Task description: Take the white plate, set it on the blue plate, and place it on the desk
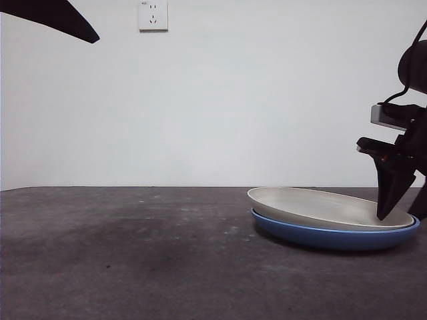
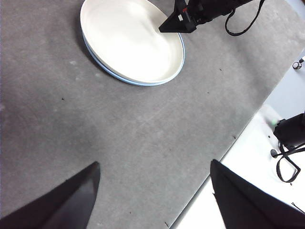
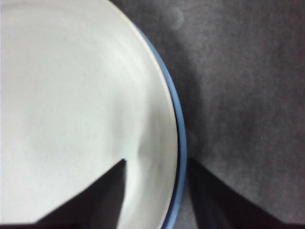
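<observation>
The white plate [image 1: 313, 203] lies on the blue plate [image 1: 320, 237] at the right of the desk [image 1: 133, 253], slightly tilted, its left edge raised. My right gripper [image 1: 400, 213] stands at the stack's right rim. In the right wrist view it [image 3: 157, 162] is open and straddles the rims: one jaw is over the white plate [image 3: 71, 95], the other just outside the blue plate [image 3: 177, 119]. My left gripper [image 2: 155, 164] hangs open and high above the desk, far from the white plate [image 2: 128, 38]. It holds nothing.
The left arm shows only as a black tip [image 1: 80, 30] at the top left corner. A wall socket [image 1: 153, 15] sits high on the white back wall. The desk's edge [image 2: 224, 152] and a pale floor with cables lie beyond in the left wrist view.
</observation>
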